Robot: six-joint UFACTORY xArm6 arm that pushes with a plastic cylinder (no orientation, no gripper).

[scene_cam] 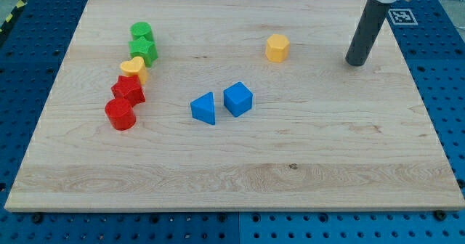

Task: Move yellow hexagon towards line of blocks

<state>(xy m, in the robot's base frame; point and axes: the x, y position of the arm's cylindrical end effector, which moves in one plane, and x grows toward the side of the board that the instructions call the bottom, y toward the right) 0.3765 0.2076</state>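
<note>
Waiting to push: yellow hexagon (277, 48) not yet moved toward the line of blocks (133, 77).

Hexagon sits upper-middle of tabletop (232, 179), well apart from the line at view's left (green blocks, yellow heart (133, 68), red blocks). My tip (355, 62), the tool, is a plain rod w/ nothing to spread or pinch; it's at hexagon's right, apart, no contact. Blue triangle (204, 108) & blue cube (238, 99) lie below the path. Judging: approach roughly lined up, whole push leftward left to do.

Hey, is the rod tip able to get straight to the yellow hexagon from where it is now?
Probably yes. My tip sits to the view's right of the yellow hexagon, apart from it, with only bare wooden board between them and no block in the way.
</note>
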